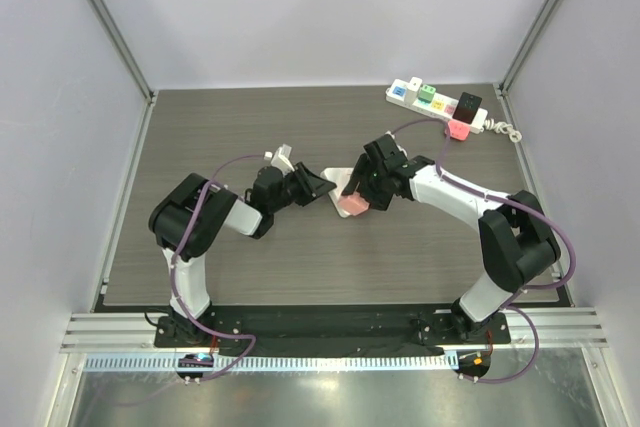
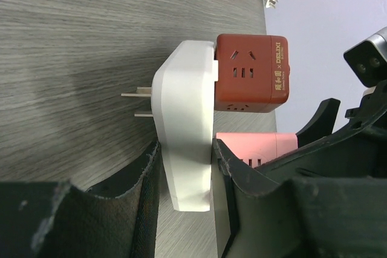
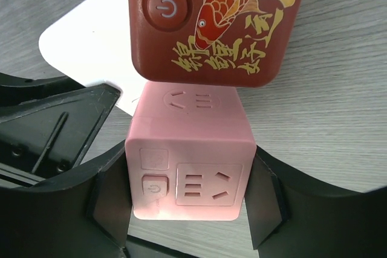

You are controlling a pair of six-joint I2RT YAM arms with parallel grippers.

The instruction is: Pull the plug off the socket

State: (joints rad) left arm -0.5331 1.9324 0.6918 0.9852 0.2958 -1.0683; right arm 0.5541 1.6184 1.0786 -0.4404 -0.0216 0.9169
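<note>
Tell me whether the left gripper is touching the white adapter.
Touching. The left wrist view shows the left gripper clamped on the white adapter, with a finger pressed against each flat side and no gap visible.

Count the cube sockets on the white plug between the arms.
2. The red cube sits on the white plug beside the pink cube, which the right fingers clamp. None seems hidden.
</note>
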